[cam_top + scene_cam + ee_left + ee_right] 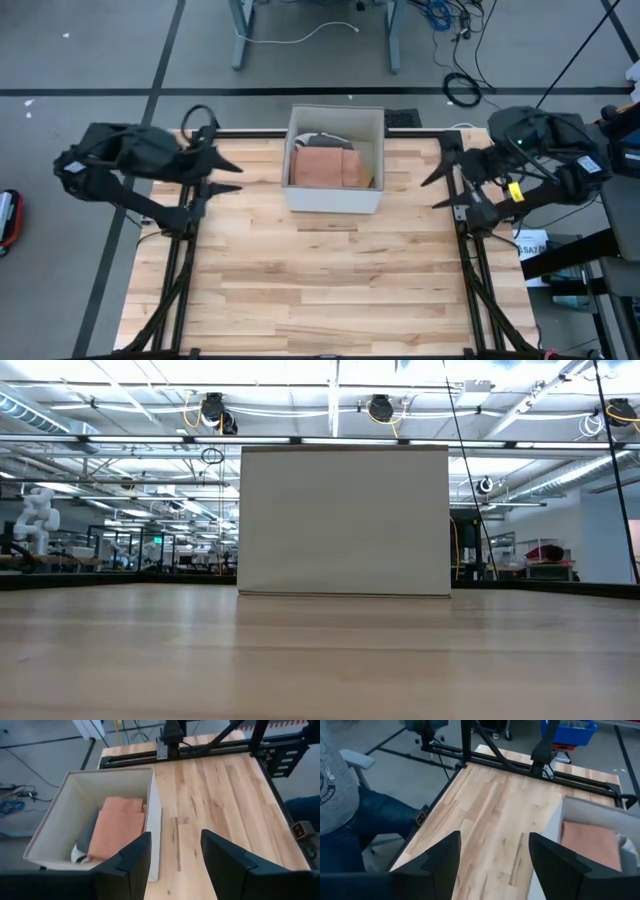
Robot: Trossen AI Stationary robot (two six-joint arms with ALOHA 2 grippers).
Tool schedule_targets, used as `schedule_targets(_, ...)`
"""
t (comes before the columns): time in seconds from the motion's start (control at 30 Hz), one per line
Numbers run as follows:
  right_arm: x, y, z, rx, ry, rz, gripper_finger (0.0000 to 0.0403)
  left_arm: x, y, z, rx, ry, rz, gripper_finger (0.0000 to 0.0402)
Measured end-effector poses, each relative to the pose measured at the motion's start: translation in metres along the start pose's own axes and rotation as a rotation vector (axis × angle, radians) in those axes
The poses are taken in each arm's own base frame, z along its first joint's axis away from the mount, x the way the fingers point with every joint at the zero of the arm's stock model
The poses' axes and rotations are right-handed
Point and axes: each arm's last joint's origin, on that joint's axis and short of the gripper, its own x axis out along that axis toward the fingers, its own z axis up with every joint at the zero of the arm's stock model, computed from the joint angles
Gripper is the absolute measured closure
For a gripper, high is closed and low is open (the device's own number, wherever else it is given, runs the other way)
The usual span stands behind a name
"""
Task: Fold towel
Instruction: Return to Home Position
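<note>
Both arms at the sides of the surface, towel folded in the bin.

The left gripper hangs at 10 o'clock over the wooden surface. Its fingers are partly open with nothing between them, pointing toward the white bin at 12 o'clock. Inside the bin the folded brown towel lies flat on top of a gray towel. The right gripper sits at 2 o'clock, also partly open and empty, aimed at the bin from the other side. Off the 6 o'clock edge a person in a grey shirt and jeans sits, and the print on the shirt is too small to read.
</note>
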Motion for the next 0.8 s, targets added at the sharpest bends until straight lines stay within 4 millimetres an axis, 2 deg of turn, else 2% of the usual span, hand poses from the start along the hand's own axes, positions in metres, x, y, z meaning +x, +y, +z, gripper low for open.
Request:
schedule_targets(0.13,0.004,0.006,-0.03,0.022,-0.037,-0.001,0.0184,-0.011,-0.006,-0.023,-0.044,-0.012,0.025,0.0223)
schedule_targets(0.27,0.016,0.009,-0.065,0.038,-0.088,-0.009,0.0184,-0.006,-0.014,-0.05,-0.069,-0.04,0.019,0.0223)
schedule_targets(0.53,0.051,0.013,-0.134,0.038,-0.261,-0.022,0.0184,0.026,-0.029,-0.107,-0.082,-0.209,-0.027,0.0223)
schedule_targets(0.8,0.09,0.012,-0.185,-0.017,-0.488,-0.023,0.0184,0.066,-0.039,-0.152,-0.113,-0.395,-0.011,0.0223)
